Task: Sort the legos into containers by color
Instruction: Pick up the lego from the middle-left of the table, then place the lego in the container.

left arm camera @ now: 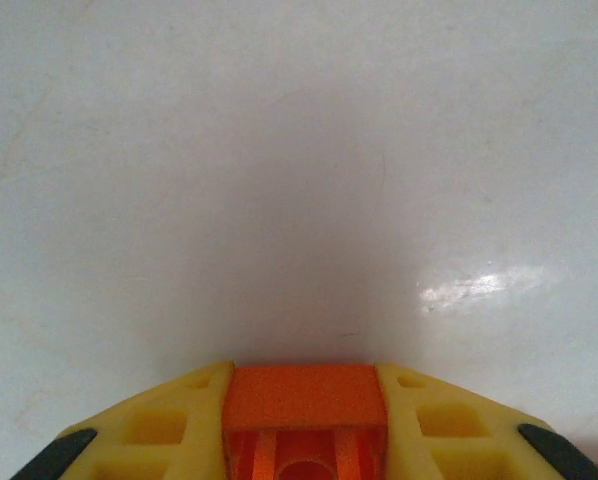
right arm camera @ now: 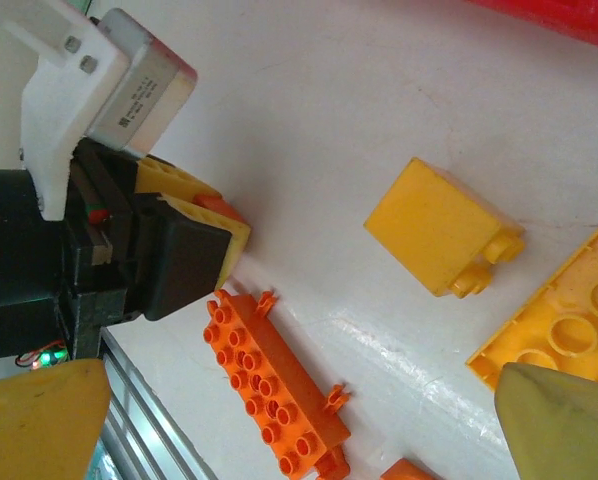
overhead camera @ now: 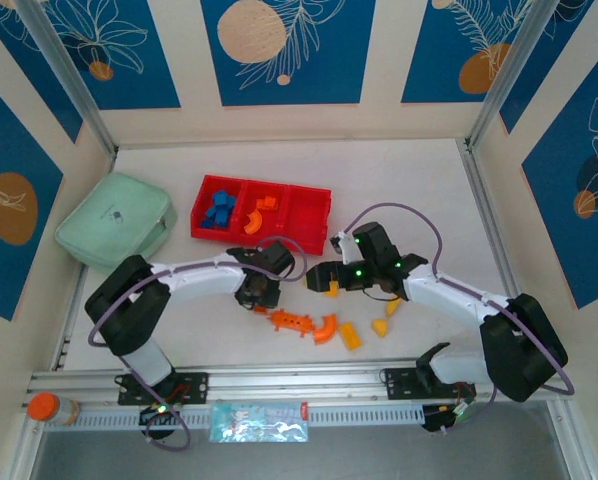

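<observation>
**While the Left Hand (left arm camera: pixel 304 390) Clamped an Orange Brick (left arm camera: pixel 304 405), the Right Hand (right arm camera: pixel 299 425) Stood Wide**

Where the pale, glossy tabletop (overhead camera: pixel 429 180) ran toward its left wall, a mint-green case (overhead camera: pixel 114 230) with rounded corners lay at a tilt. Just right of it sat the red tray (overhead camera: pixel 309 212), shallow, rectangular and of hard plastic, split into three side-by-side compartments. Blue bricks (overhead camera: pixel 217 212) were heaped in the left compartment, and orange bricks (overhead camera: pixel 260 207) lay in the middle one.

Near the tray's front edge, the left hand was down at the tabletop. Seen from its own wrist, its two yellow plastic fingers (left arm camera: pixel 159 425), pocketed with square recesses, pressed against both sides of the orange brick. The brick's smooth flat face filled the gap between them, so the hand was narrowed to that width and gripping it.

Further right, loose pieces lay on the tabletop. These were a long orange brick (right arm camera: pixel 279 385) with two rows of small round studs and a curved orange piece (overhead camera: pixel 325 328). With them were a boxy yellow block (right arm camera: pixel 439 228) with two studs on one end, and just beside it a yellow plate (right arm camera: pixel 569 320) with large round studs.

Over these the right hand hovered. Its blunt yellow fingertips (right arm camera: pixel 39 420) were spread far apart at the two lower corners of its wrist view, and it gripped nothing.
</observation>
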